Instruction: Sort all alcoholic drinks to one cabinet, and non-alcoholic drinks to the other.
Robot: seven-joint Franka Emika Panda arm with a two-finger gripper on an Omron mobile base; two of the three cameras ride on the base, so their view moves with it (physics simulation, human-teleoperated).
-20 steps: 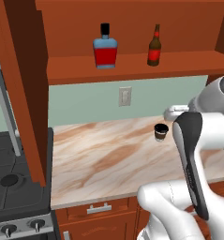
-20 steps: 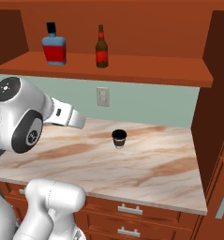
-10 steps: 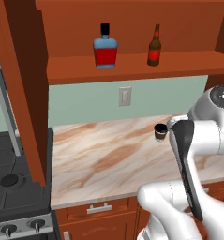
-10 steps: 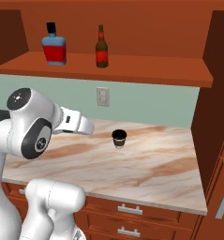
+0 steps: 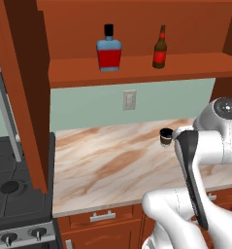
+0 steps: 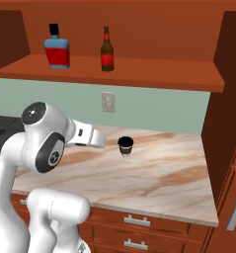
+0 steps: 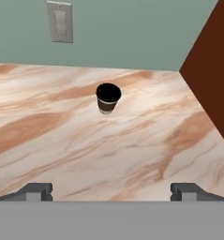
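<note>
**Cup alone on the counter, both bottles on the shelf**

The cup (image 7: pixel 108 98) stands upright on the marbled counter (image 7: pixel 62 154), near the back wall and a little to the right of the wall outlet (image 7: pixel 60 21). In the hand view it sits ahead of the gripper (image 7: pixel 108 192), well apart from the fingertips (image 7: pixel 36 191), which rise far from each other at the bottom edge with nothing between them: the jaws are wide open and hold nothing.

From the right base view the cup (image 6: pixel 125 146) is just beyond the end of the arm's hand, not touching it. From the left base view the cup (image 5: pixel 166 137) shows just beside the arm's white upper link.

On the cabinet shelf (image 5: pixel 137 70) above the counter stand the red bottle (image 5: pixel 109 50) and, to its right and well apart from it, the brown bottle (image 5: pixel 159 48), both upright. The right base view shows the same pair, red bottle (image 6: pixel 57 48) left, brown bottle (image 6: pixel 106 50) right
</note>
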